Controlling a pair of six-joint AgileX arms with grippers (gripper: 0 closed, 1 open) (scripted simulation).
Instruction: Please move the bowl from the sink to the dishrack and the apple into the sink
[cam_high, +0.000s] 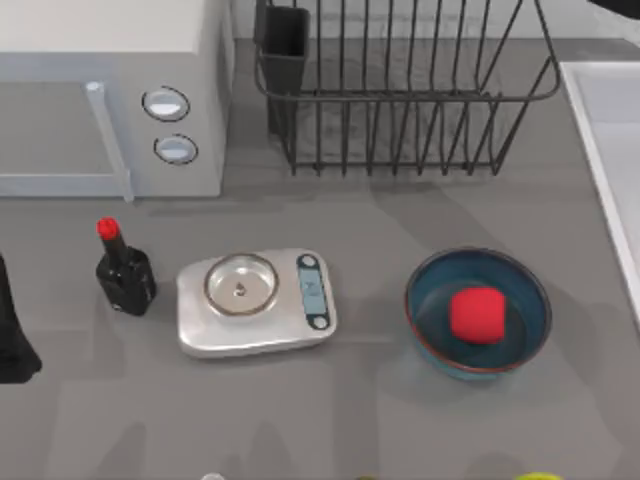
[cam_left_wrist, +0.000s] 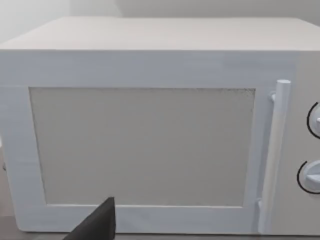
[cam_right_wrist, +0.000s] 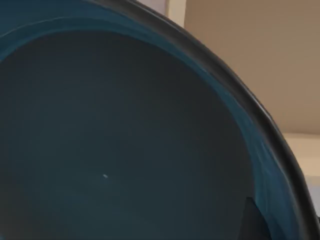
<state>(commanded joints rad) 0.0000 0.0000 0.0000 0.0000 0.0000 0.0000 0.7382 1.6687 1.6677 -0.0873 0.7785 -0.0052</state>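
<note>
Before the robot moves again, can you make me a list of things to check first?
1. Room in the black wire dishrack: no dishes between its bars. Ok.
2. Apple moved? The small red apple sits in a round teal-blue bowl on the grey table. Not ok.
3. Pale white sink basin: partly in view, contents cannot tell.
4. Grip: another teal-blue bowl looms before the right wrist camera. Held? Yes.
5. Left arm parked at the table's left edge, away from the work. Ok.

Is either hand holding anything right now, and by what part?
Yes, the right one holds a bowl by the rim. The teal bowl sits close before the right wrist camera, with a gripper finger at its rim.
</note>
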